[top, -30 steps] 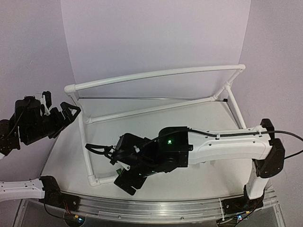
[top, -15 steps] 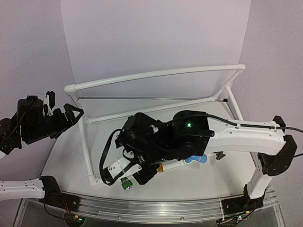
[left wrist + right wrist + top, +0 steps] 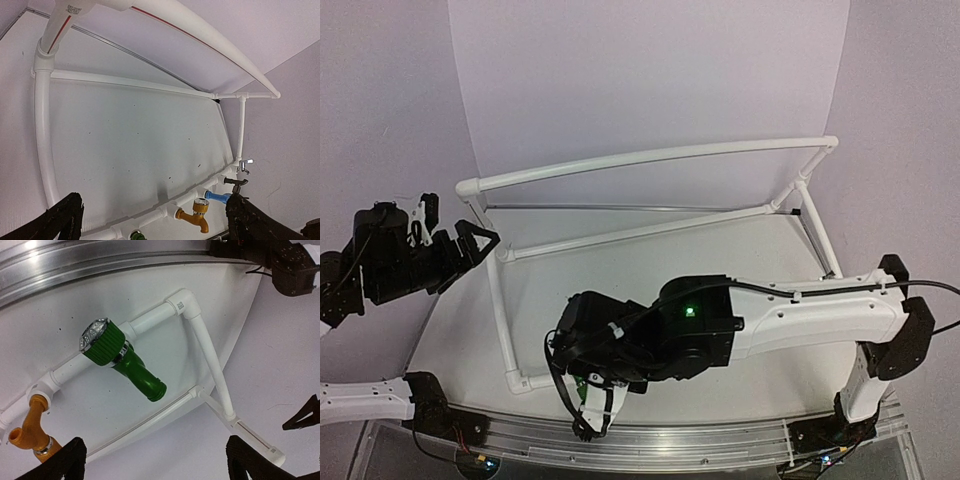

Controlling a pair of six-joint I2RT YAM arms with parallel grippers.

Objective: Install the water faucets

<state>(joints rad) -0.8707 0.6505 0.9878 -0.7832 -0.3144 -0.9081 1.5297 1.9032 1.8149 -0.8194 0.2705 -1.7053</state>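
Observation:
Five faucets sit in the front pipe of the white pipe frame (image 3: 42, 130). In the left wrist view they are green (image 3: 137, 235), golden-orange (image 3: 197, 216), blue (image 3: 216, 196), dark grey (image 3: 235, 182) and silver (image 3: 245, 164). My right gripper (image 3: 160, 462) is open and empty, just clear of the green faucet (image 3: 122, 360), with the golden one (image 3: 32, 432) beside it. From above, the right gripper (image 3: 583, 418) points at the table's front edge and the arm hides most faucets. My left gripper (image 3: 470, 245) is open and empty, outside the frame's left post.
The pipe frame (image 3: 650, 157) spans the table, with a high back rail and a corner elbow (image 3: 182, 302) at the front left. A metal rail (image 3: 670, 440) runs along the near edge. Purple walls stand on both sides and behind.
The right arm lifted off the front pipe, then swung down and left, so its gripper now hangs at the front edge by the green faucet. The left arm barely moved.

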